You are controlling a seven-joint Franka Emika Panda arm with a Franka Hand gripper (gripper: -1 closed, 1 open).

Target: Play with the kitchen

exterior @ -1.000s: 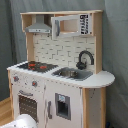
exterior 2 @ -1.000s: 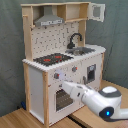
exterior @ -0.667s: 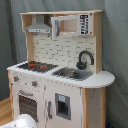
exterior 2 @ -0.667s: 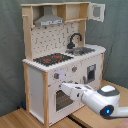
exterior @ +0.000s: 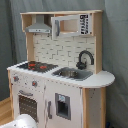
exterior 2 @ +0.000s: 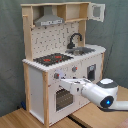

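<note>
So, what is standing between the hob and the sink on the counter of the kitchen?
Nothing: in both exterior views the strip of white counter between the hob and the sink of the kitchen is bare.

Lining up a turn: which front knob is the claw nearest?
The knob on the second exterior view's left, below the hob; the claw is right beside it. The other knob lies nearer the sink.

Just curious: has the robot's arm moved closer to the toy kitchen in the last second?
Yes. In the second exterior view the arm has reached further toward the left front knob.
</note>
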